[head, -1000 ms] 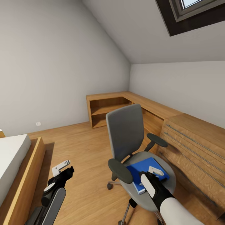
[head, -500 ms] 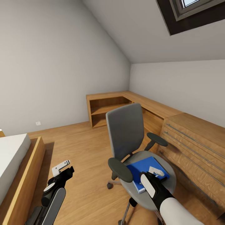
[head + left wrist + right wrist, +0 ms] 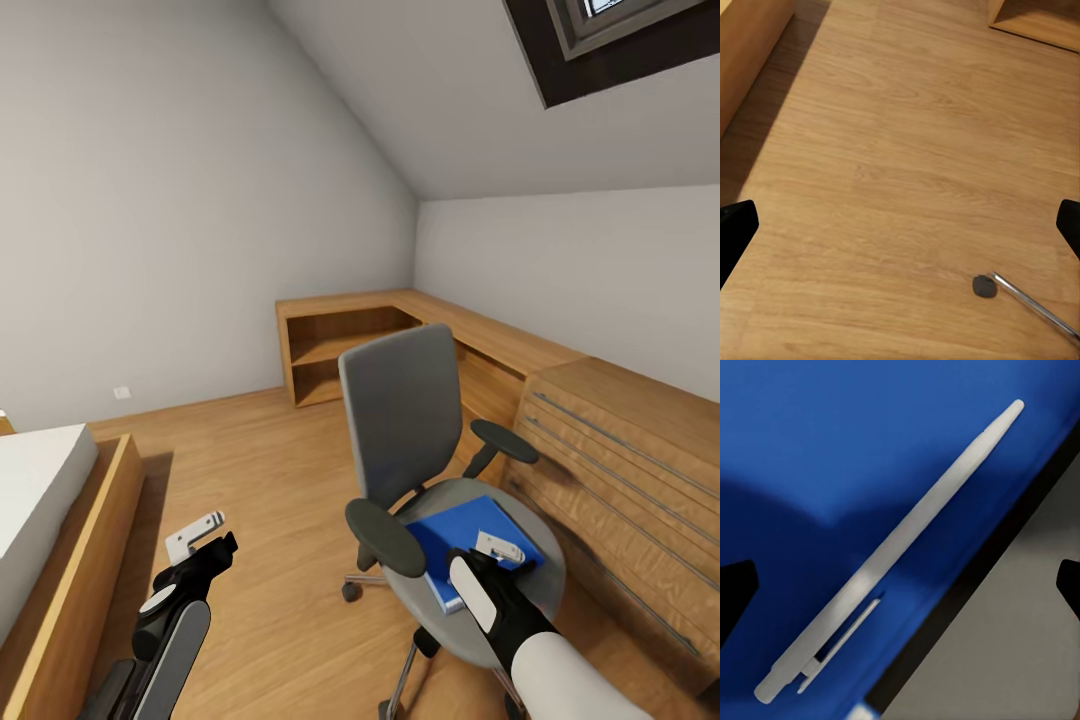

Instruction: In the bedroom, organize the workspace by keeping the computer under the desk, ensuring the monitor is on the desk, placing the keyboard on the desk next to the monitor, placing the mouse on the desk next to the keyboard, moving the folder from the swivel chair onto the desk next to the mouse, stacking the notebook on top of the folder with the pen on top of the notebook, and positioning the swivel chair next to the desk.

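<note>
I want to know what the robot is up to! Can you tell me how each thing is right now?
Chair: upright on the wood floor, beside the wooden drawers.
Folder: flat on the chair seat.
Pen: lying on the folder, between the right fingers but not gripped.
Right gripper: open, just over the folder.
Left gripper: open, empty, over the floor.

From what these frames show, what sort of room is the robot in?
Most likely an attic bedroom that doubles as a study: a sloped ceiling with a skylight, a bed in a wooden frame, and a swivel chair with a blue folder on its seat, near built-in wooden shelving.
</note>
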### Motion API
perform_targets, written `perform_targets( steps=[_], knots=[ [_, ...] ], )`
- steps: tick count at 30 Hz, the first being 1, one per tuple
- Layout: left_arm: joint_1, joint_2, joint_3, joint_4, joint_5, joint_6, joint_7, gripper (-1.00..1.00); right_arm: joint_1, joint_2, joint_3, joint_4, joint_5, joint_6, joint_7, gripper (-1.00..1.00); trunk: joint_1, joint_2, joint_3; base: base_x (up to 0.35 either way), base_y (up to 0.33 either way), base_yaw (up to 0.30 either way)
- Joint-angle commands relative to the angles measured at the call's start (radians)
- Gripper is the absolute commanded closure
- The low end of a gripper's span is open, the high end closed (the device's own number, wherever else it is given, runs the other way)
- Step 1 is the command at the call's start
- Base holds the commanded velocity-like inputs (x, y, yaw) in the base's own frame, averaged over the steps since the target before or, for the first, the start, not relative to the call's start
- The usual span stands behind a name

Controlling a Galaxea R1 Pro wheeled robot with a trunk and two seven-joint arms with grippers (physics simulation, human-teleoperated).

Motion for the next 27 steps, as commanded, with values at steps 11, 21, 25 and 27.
perform_targets(
  steps=[11,21,25,27],
  knots=[
    [-0.001,0.0,-0.001,-0.001,0.007,0.003,0.007,-1.0,-0.001,0.002,0.009,-0.005,-0.007,-0.001,-0.007,-1.0,0.012,-0.022,-0.011,0.0,0.0,0.0],
    [-0.001,0.0,-0.001,0.0,0.009,0.003,0.007,-1.0,-0.001,0.004,0.01,-0.005,-0.007,-0.001,-0.008,-1.0,0.012,-0.022,-0.011,0.0,0.0,0.081],
    [-0.001,0.0,-0.001,0.0,0.008,0.003,0.007,-1.0,-0.001,0.004,0.009,-0.005,-0.007,0.0,-0.008,-1.0,0.012,-0.022,-0.011,0.0,0.0,0.102],
    [-0.001,0.0,-0.001,0.0,0.008,0.003,0.007,-1.0,-0.001,0.004,0.009,-0.006,-0.007,0.001,-0.008,-1.0,0.012,-0.022,-0.011,0.0,0.0,0.035]
  ],
)
